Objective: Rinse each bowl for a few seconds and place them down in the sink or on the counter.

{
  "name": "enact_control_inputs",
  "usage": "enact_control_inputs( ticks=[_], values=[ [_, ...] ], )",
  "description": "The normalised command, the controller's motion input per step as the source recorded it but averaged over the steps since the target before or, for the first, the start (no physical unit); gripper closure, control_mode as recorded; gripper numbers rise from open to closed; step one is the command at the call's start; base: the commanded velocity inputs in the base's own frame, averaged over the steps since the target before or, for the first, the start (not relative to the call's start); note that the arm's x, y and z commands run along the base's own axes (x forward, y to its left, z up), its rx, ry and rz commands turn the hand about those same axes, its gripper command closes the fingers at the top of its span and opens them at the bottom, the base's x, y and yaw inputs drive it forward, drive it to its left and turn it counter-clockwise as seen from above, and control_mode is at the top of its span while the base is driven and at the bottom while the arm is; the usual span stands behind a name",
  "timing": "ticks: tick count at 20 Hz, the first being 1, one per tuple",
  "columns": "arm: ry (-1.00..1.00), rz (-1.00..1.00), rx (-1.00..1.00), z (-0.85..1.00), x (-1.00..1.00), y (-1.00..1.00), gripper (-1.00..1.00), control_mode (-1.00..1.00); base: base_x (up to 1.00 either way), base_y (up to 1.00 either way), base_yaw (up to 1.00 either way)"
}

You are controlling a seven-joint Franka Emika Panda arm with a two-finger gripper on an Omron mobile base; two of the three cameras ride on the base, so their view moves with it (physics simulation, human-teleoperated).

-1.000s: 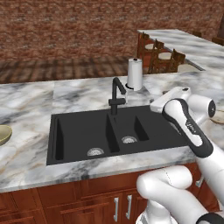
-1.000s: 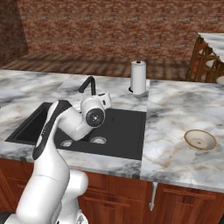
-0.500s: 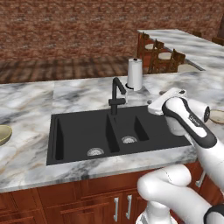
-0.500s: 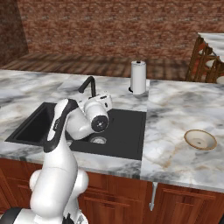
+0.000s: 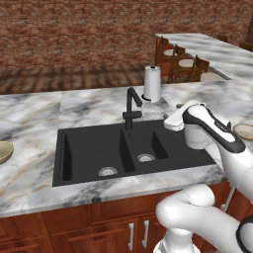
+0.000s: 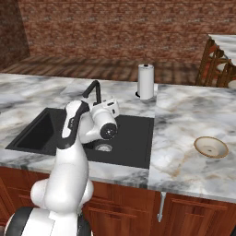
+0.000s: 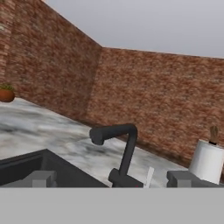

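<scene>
The black double-basin sink (image 5: 94,148) is set in the marble counter (image 5: 89,106). An olive-tan bowl (image 5: 4,151) rests on the counter at the far left. Far to the right of the sink, the cream-rimmed bowl (image 6: 210,146) also sits on the counter (image 6: 184,115). My gripper (image 7: 114,179) is open and holds nothing. It hangs over the right basin (image 6: 133,133) and points at the black gooseneck faucet (image 7: 124,148). My hand (image 5: 174,120) is well apart from both bowls.
A white paper-towel roll (image 5: 152,84) stands on the counter behind the faucet (image 5: 131,106), to its right. Wooden chairs (image 5: 185,66) and a second marble top stand at the back right. A brick wall (image 6: 115,27) closes the back.
The arm has drawn up more upright, its elbow rising, while the hand stays over the right basin. The gripper stays open, and both bowls lie where they were.
</scene>
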Motion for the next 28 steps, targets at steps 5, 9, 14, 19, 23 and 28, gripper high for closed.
enact_control_inputs(
  ticks=[5, 9, 14, 19, 23, 28],
  values=[
    [0.00, 0.02, 0.00, -0.13, 0.27, 0.00, -1.00, -1.00, 0.00, 0.00, 0.00],
    [0.00, 0.01, 0.00, -0.12, 0.32, 0.00, -1.00, -1.00, 0.00, 0.00, 0.00],
    [-0.04, 0.03, 0.01, -0.11, 0.23, -0.01, -1.00, -1.00, 0.00, 0.00, 0.00],
    [-0.07, 0.01, 0.00, -0.17, 0.26, 0.00, -1.00, -1.00, 0.00, 0.00, 0.00],
    [-0.06, 0.00, 0.00, -0.23, 0.28, 0.00, -1.00, -1.00, 0.00, 0.00, 0.00],
    [-0.02, 0.00, 0.00, -0.14, 0.35, 0.02, -1.00, -1.00, 0.00, 0.00, 0.00]
  ],
)
